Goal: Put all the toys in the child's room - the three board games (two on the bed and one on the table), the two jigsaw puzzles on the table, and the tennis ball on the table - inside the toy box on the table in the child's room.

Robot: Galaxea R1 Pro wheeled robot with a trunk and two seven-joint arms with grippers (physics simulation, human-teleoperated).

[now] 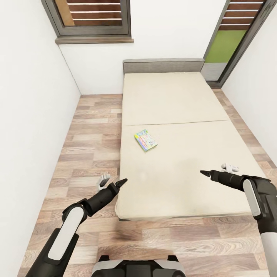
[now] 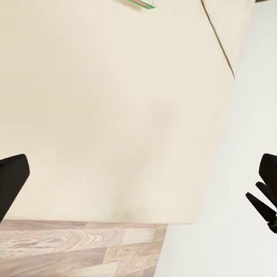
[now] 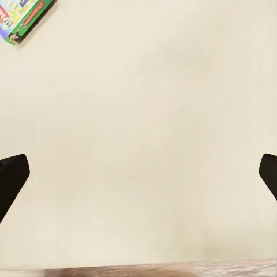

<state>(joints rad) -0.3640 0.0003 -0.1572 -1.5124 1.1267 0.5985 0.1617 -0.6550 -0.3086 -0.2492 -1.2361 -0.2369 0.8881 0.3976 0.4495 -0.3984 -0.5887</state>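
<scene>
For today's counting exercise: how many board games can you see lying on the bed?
1. A single board game lies on the bed, toward its left side near the mattress seam. Nothing on the mattress could be hiding another.

The board game point(image 1: 146, 140) on the bed point(image 1: 181, 107) is too small in the head view for its lettering to be read. In the left wrist view its box point(image 2: 140, 3) is cut by the edge, as it is in the right wrist view point(image 3: 23, 18). Both windows point(image 1: 90, 17) are cropped.
</scene>
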